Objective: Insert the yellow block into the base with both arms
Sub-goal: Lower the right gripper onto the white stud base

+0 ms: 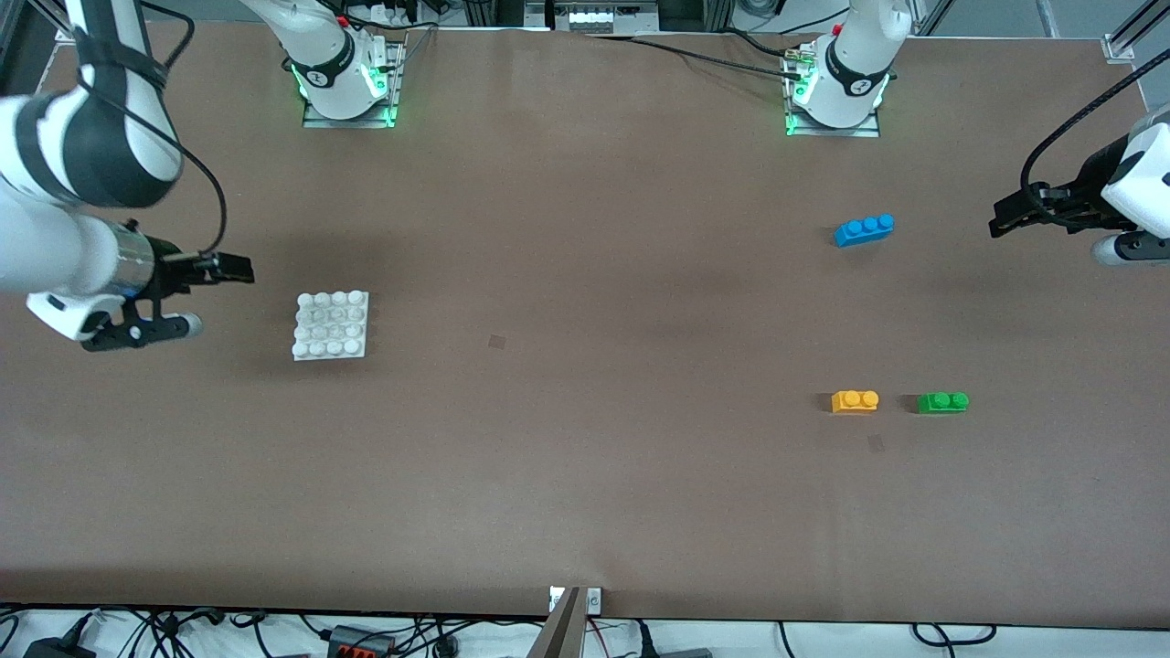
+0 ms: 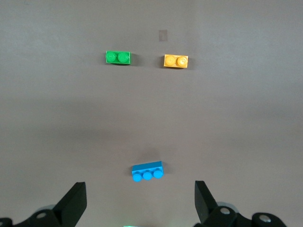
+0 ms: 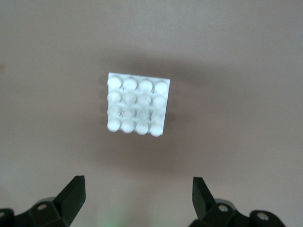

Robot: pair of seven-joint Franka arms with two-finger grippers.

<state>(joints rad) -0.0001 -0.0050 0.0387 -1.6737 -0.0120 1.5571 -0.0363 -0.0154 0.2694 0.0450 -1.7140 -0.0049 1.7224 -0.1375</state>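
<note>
The yellow block (image 1: 855, 401) lies on the brown table toward the left arm's end, beside the green brick (image 1: 942, 402); it also shows in the left wrist view (image 2: 176, 61). The white base (image 1: 331, 325) lies toward the right arm's end and shows in the right wrist view (image 3: 138, 104). My left gripper (image 1: 1004, 222) hangs open and empty in the air at the left arm's end of the table (image 2: 140, 201). My right gripper (image 1: 236, 268) hangs open and empty in the air beside the base (image 3: 138, 196).
A blue three-stud brick (image 1: 864, 229) lies farther from the front camera than the yellow block, also seen in the left wrist view (image 2: 147, 170). The green brick shows there too (image 2: 118, 57). Both arm bases (image 1: 347, 78) (image 1: 836, 87) stand at the table's back edge.
</note>
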